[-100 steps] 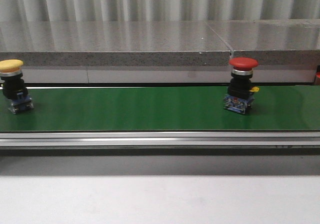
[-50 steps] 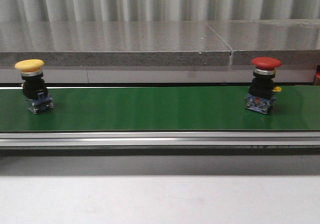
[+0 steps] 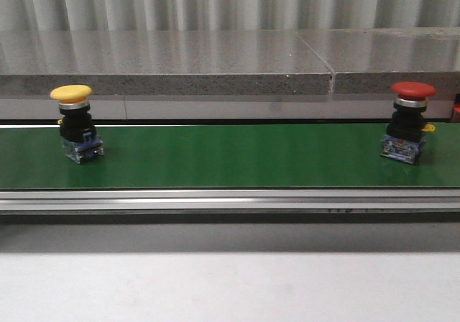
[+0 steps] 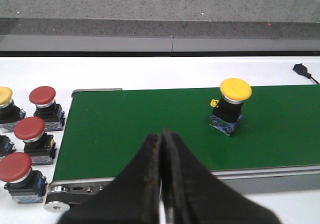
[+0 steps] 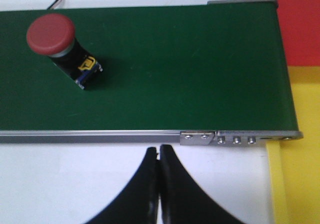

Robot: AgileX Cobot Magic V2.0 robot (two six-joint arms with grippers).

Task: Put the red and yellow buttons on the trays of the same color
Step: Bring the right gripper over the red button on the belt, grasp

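Observation:
A yellow button [image 3: 75,122] rides the green belt [image 3: 230,157] at the left of the front view, and a red button [image 3: 408,121] stands near its right end. In the left wrist view the yellow button [image 4: 232,105] sits on the belt beyond my left gripper [image 4: 162,134], which is shut and empty over the belt's near edge. The right wrist view has the red button [image 5: 59,44] on the belt, well away from my right gripper [image 5: 159,149], shut and empty over the white table. A red tray [image 5: 295,24] and a yellow tray [image 5: 300,179] lie past the belt's end.
Three spare red buttons [image 4: 26,146] and a yellow one [image 4: 5,109] stand on the white table beside the belt's start. A metal rail [image 3: 230,200] runs along the belt's front edge. A grey stone ledge [image 3: 165,60] lies behind the conveyor.
Both buttons have travelled to the right along the belt. The yellow one has come in from the left edge and the red one has neared the right end.

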